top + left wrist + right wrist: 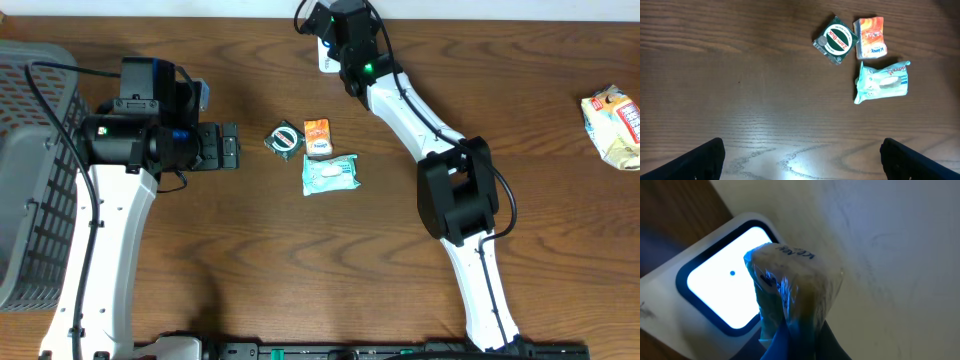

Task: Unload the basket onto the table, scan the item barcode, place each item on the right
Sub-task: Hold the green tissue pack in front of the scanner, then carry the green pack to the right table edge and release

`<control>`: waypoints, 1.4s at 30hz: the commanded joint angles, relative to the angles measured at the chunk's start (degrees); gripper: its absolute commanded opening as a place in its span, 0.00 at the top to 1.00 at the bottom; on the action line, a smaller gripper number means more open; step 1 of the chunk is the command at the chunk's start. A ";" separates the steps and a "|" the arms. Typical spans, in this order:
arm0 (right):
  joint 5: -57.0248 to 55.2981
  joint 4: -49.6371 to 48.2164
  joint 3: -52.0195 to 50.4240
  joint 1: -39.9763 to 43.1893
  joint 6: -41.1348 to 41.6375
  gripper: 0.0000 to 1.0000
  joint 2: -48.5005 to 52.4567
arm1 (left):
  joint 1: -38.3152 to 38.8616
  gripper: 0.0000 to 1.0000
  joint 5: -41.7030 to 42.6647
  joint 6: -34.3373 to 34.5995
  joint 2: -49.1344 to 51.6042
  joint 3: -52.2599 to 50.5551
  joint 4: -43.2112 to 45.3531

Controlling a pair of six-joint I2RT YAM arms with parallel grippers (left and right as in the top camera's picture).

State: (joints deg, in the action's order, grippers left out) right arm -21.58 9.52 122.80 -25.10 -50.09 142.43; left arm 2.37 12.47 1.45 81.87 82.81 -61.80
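right tool (790, 342): clamped on the wrapped item (795, 277)
wrapped item: held up just in front of the scanner (715, 287), facing its lit window
left tool (802, 160): fingers wide apart, holding nothing, above the table (765, 100), well apart from the scanner

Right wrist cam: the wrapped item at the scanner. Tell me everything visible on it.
The wrapped item is a tan block in clear, crinkled film, with dark print along its top edge, too blurred to read. It stands upright, pinched from below by the shut right gripper, lit blue by the glowing window of the scanner close behind. Contact with the window cannot be told.
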 commanded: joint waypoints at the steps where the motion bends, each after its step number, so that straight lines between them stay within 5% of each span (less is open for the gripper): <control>1: -0.83 1.75 0.57 -0.83 -0.98 0.99 -2.95 | 0.17 0.02 -0.55 -0.11 0.13 -0.24 -0.31; 11: -0.76 7.37 0.57 2.84 11.85 0.99 -13.92 | 0.17 0.03 -0.55 -0.11 0.13 -0.24 -0.31; 18: -0.76 24.00 0.57 12.87 24.48 0.99 -20.96 | 0.17 0.02 -0.55 -0.11 0.13 -0.24 -0.31; 27: 0.74 45.57 0.39 32.44 36.76 0.99 -19.65 | 0.17 0.02 -0.55 -0.11 0.13 -0.24 -0.31; 40: 17.79 56.89 0.15 52.54 47.74 0.99 -14.27 | 0.17 0.02 -0.55 -0.11 0.13 -0.24 -0.31; 42: 19.39 57.90 0.15 53.79 47.71 0.89 -13.09 | 0.17 0.02 -0.55 -0.11 0.13 -0.24 -0.31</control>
State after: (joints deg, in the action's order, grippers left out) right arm -6.81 66.61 123.20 27.92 -4.51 127.44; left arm 2.37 12.47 1.48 81.87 82.81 -61.80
